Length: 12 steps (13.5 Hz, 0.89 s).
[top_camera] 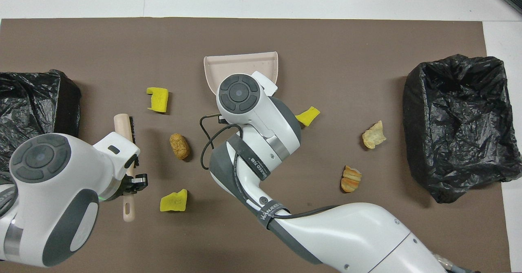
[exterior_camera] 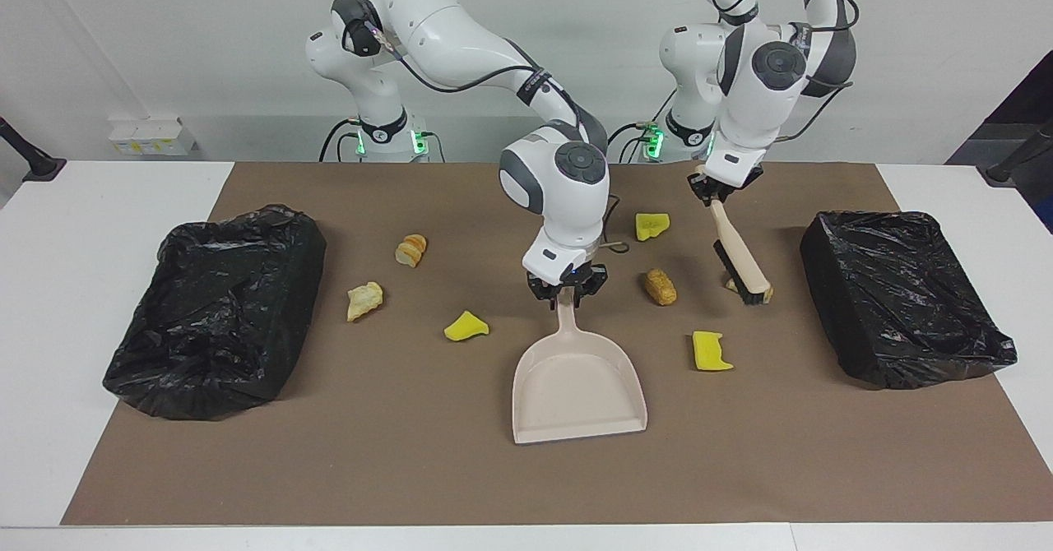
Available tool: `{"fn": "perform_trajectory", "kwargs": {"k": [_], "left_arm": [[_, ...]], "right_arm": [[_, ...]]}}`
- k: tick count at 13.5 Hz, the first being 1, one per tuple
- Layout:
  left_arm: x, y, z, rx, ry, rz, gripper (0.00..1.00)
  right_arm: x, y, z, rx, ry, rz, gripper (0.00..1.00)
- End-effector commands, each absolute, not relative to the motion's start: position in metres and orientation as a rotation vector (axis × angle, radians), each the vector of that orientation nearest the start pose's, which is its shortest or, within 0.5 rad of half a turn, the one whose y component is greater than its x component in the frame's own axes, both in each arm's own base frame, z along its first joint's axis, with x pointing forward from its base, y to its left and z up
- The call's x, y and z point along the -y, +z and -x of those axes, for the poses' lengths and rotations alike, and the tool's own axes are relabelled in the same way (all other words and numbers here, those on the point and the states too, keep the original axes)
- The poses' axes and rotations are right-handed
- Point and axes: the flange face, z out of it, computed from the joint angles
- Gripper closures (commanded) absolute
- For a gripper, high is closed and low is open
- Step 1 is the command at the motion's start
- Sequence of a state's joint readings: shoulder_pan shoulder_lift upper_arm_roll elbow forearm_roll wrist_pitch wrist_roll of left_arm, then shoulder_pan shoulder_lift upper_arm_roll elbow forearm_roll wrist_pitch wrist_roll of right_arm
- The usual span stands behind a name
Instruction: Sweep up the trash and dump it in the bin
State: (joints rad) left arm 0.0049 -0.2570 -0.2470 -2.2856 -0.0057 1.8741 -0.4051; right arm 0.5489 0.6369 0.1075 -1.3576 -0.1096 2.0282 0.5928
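Note:
My right gripper [exterior_camera: 566, 289] is open around the handle of the beige dustpan [exterior_camera: 576, 382], which lies flat mid-mat with its mouth away from the robots; it also shows in the overhead view [top_camera: 244, 63]. My left gripper [exterior_camera: 714, 191] is shut on the handle of the beige brush [exterior_camera: 740, 259], whose bristles are above the mat. Several trash pieces lie scattered: a yellow sponge chunk [exterior_camera: 711, 351], a brown bread bit [exterior_camera: 660, 286] and a yellow chunk [exterior_camera: 651, 225] lie between brush and dustpan. A yellow chunk [exterior_camera: 466, 326], a tan bit [exterior_camera: 364, 300] and a bread bit [exterior_camera: 410, 250] lie toward the right arm's end. A small tan piece [exterior_camera: 730, 285] lies on the mat below the brush.
A black-lined bin [exterior_camera: 218, 308] stands at the right arm's end of the brown mat [exterior_camera: 411, 469]. A second black-lined bin [exterior_camera: 901, 296] stands at the left arm's end, beside the brush. Bare mat lies farther from the robots than the dustpan.

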Motion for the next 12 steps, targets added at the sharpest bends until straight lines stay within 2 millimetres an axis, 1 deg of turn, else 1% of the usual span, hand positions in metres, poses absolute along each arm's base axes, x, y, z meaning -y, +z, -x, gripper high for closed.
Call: {"fn": "perform_trajectory", "kwargs": {"k": [1, 2, 4, 5, 6, 7, 8, 9, 10, 12], "left_arm": [[0.078, 0.438, -0.449, 0.361, 0.137, 3.017, 1.00], [0.069, 0.435, -0.450, 0.388, 0.137, 3.016, 1.00], [0.055, 0.433, -0.453, 0.398, 0.119, 3.023, 1.00], [0.050, 0.427, -0.453, 0.393, 0.103, 3.028, 1.00], [0.047, 0.417, -0.453, 0.394, 0.096, 3.030, 1.00], [0.046, 0.405, -0.454, 0.395, 0.115, 3.032, 1.00], [0.042, 0.392, -0.457, 0.425, 0.151, 3.030, 1.00], [0.028, 0.384, -0.461, 0.469, 0.160, 3.027, 1.00], [0.022, 0.379, -0.463, 0.486, 0.163, 3.026, 1.00], [0.021, 0.372, -0.464, 0.489, 0.188, 3.022, 1.00]], "right_arm": [[-0.421, 0.356, -0.585, 0.161, -0.092, 3.160, 0.69], [-0.420, 0.358, -0.584, 0.161, -0.081, 3.166, 1.00], [-0.421, 0.358, -0.583, 0.152, -0.060, 3.164, 1.00], [-0.421, 0.362, -0.582, 0.151, -0.059, 3.160, 1.00], [-0.422, 0.371, -0.578, 0.162, -0.048, 3.163, 1.00], [-0.422, 0.376, -0.575, 0.221, -0.028, 3.169, 1.00], [-0.421, 0.385, -0.573, 0.331, -0.029, 3.160, 1.00], [-0.416, 0.393, -0.572, 0.490, -0.019, 3.145, 1.00], [-0.412, 0.401, -0.572, 0.630, -0.011, 3.123, 1.00], [-0.397, 0.417, -0.576, 0.907, -0.002, 3.058, 1.00]]}}
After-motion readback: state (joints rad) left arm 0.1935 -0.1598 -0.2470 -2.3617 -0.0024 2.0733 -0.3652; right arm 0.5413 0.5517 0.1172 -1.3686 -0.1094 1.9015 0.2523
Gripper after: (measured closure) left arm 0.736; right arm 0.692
